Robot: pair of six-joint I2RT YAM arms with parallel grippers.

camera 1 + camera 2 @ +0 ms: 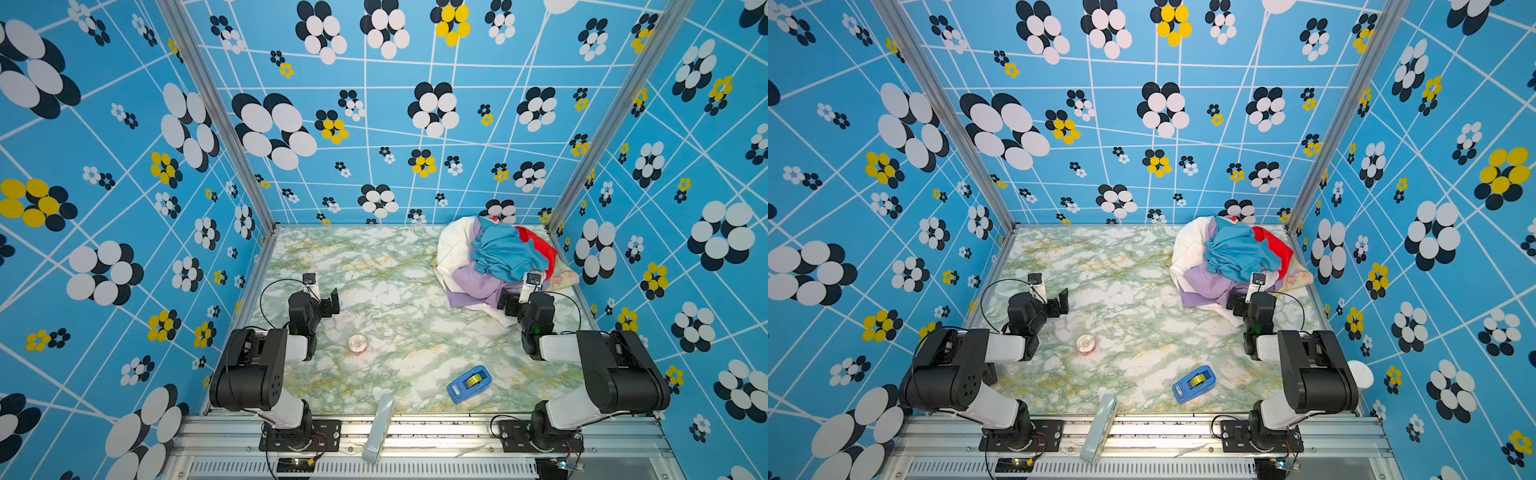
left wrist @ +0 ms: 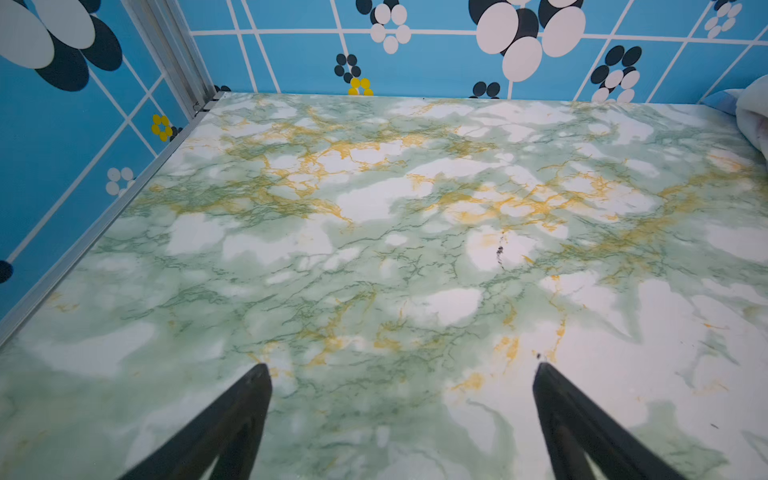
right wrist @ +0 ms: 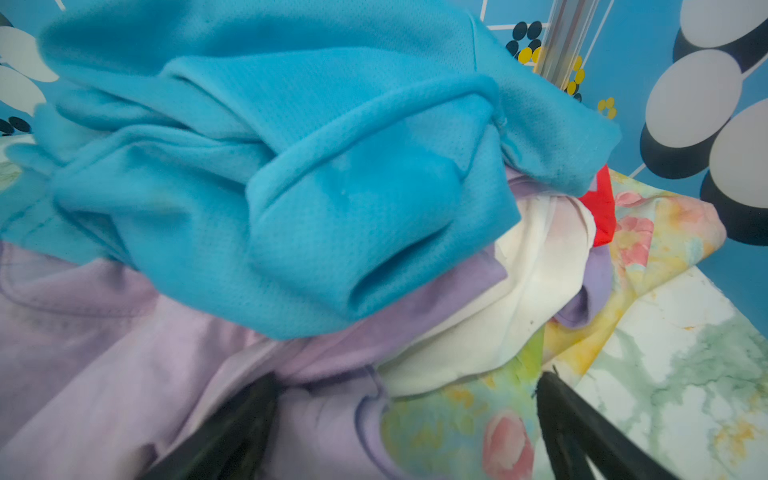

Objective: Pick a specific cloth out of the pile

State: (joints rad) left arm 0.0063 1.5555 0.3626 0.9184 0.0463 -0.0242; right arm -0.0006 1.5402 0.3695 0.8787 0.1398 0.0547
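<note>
On the left, left gripper (image 1: 332, 301) (image 2: 401, 368) low over the bare marbled table (image 1: 395, 270), jaws spread wide, nothing between them. Just right of it and nearer, a small clear round container (image 1: 357, 343) upright on the table. At the near edge, about mid-width, a pale grey-blue bar (image 1: 380, 424) half off the tabletop onto the metal rail. Further right, near side, a blue tape dispenser (image 1: 468, 383) (image 1: 1194, 383), well apart from everything else.

In the far right corner, the pile (image 1: 498, 257) (image 1: 1233, 253). Along its left flank, the cream-white cloth (image 1: 451, 245) (image 1: 1187, 245), partly buried under a lilac cloth (image 1: 478, 282) (image 3: 104, 353) and a sky-blue cloth (image 1: 505, 251) (image 3: 311, 166) on top. Red cloth (image 1: 536, 243) behind the blue, floral cloth (image 1: 561, 276) (image 3: 665, 232) at the right edge.

At the pile's near edge, right gripper (image 1: 508, 302) (image 1: 1236, 301) (image 3: 407, 376), jaws fully apart, clamped on nothing; in the wrist view one finger against the lilac cloth, the other beside the floral one.
</note>
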